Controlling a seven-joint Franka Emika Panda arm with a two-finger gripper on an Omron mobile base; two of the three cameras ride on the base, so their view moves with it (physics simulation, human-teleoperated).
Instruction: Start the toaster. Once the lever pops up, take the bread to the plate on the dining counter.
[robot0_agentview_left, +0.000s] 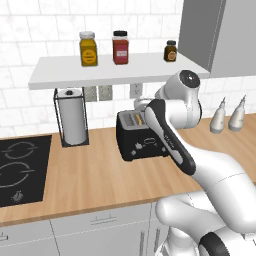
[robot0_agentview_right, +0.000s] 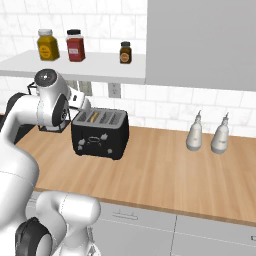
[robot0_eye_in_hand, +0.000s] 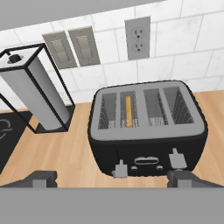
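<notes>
Glossy white rounded arm (robot0_agentview_left: 210, 175), dark grey joint bands, round caps.

Shelf (robot0_agentview_left: 120, 72) low over toaster (robot0_eye_in_hand: 146, 127)

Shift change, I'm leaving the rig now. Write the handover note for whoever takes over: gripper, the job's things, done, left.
Gripper: open, empty, hovering above and in front of the toaster, fingertips toward its front face.
Toaster: on the wooden worktop against the tiled wall, right of the paper towel holder.
Bread: standing in the second slot from the left in the hand view.
Levers: two on the front face; nothing is touching either.
Done: arm is lined up at the toaster.
Left: wait for the pop, lift the slice out, carry it to the plate on the dining counter.
</notes>
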